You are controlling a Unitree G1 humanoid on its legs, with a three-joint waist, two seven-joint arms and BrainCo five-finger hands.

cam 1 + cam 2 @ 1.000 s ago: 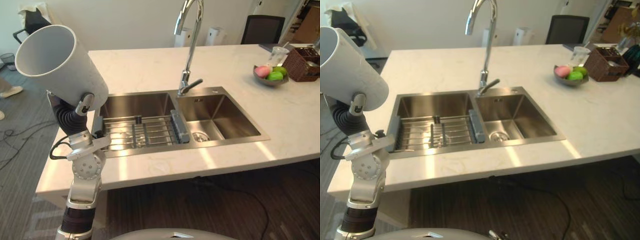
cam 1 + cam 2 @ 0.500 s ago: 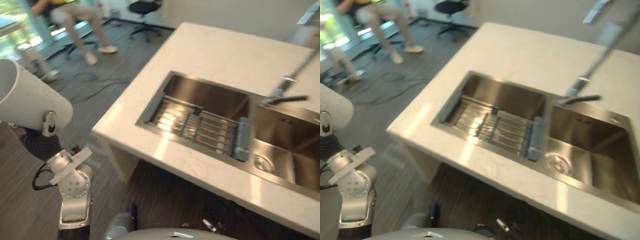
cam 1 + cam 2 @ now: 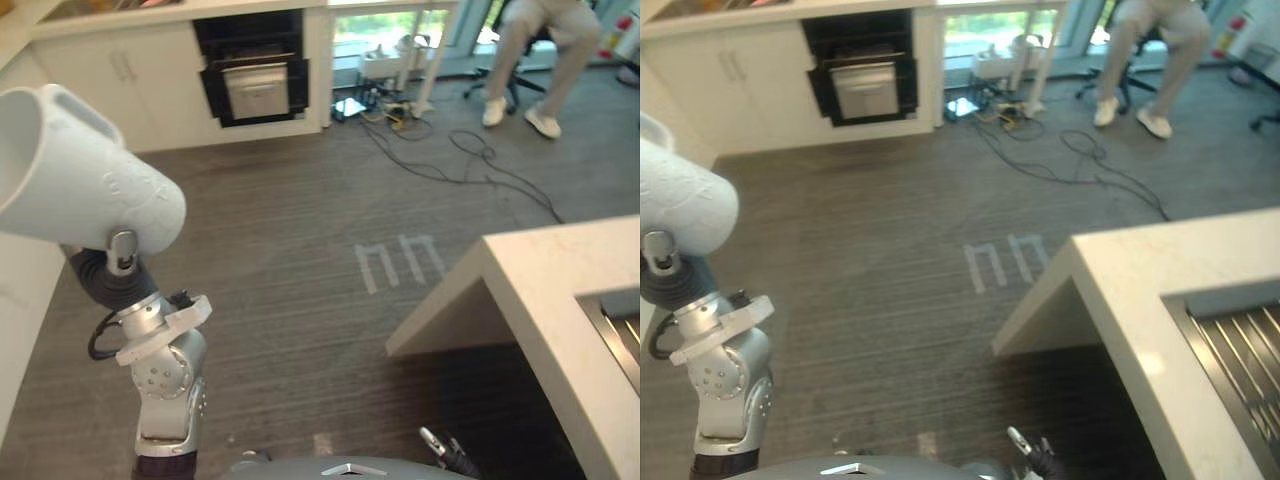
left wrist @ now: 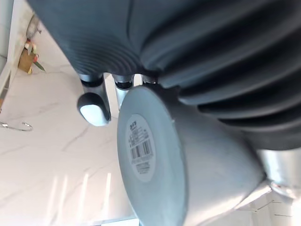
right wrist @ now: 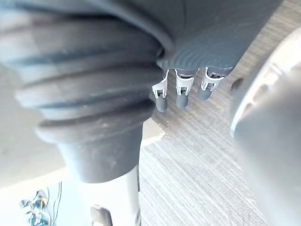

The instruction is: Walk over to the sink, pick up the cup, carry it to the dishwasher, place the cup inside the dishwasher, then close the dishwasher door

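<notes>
L hand clamped round the white cup, upper left of frame, cup tipped sideways. R hand loose, empty. Carry step underway, I'd say; next: walk to the probable dishwasher, top centre.

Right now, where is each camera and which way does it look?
Left eye view: on the head, looking down at the floor, a counter corner and a dark appliance; the left hand holds the cup up.
Right eye view: beside it, same scene; both share a seated person's legs.
Left wrist view: along the left hand, at the cup's base.
Right wrist view: along the right hand, fingers relaxed, facing the floor.
</notes>
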